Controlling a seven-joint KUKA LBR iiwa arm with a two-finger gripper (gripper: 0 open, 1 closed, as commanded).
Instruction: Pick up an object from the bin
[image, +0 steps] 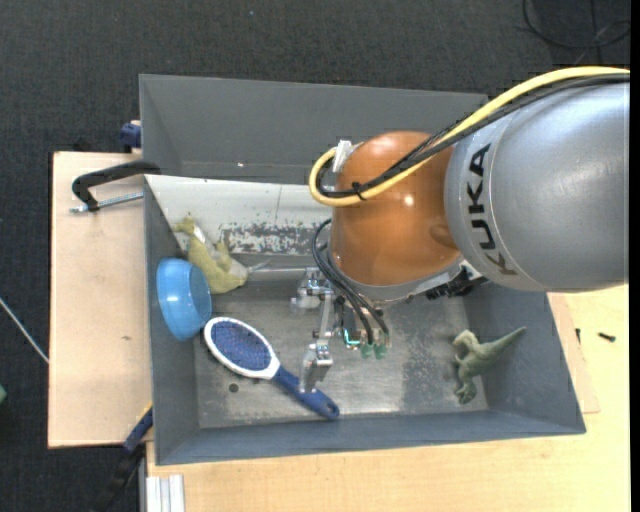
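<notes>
A blue bowl (183, 297) lies at the left wall, then a white-and-blue brush (245, 348). The gripper (318, 338) hangs by the brush handle; spread or closed, I cannot tell. The orange cover (390, 210) hides the floor behind it. A green dinosaur (478, 358) is at the right.

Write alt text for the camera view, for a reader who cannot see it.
A robot arm's gripper hangs in the middle of a grey metal bin, close by the handle of a blue-and-white oval hairbrush. A round blue plastic bowl and a limp yellowish thing lie at the left, a green toy dinosaur at the right.
</notes>
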